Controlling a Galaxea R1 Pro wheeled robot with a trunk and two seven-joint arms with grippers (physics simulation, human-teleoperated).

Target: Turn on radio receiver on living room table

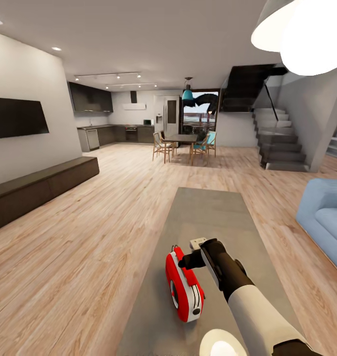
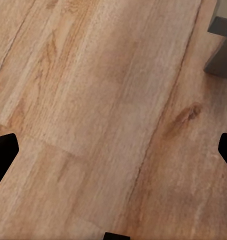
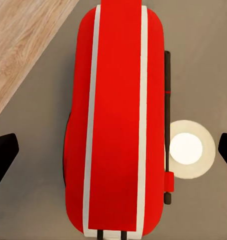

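The red radio receiver stands upright on the near part of the long grey table, its round dial facing left. My right gripper hovers at the radio's far top end, reaching in from the right, with a gap between each dark finger and the radio. The right wrist view looks straight down on the radio, showing its red top with white stripes and thin antenna. The right gripper is open, with fingertips wide on both sides. In the left wrist view, the left gripper is open over wood floor.
A blue sofa stands right of the table, and a dark low bench under a black TV is at the left. A dome lamp hangs overhead. Farther back are a dining table with chairs, stairs and the kitchen.
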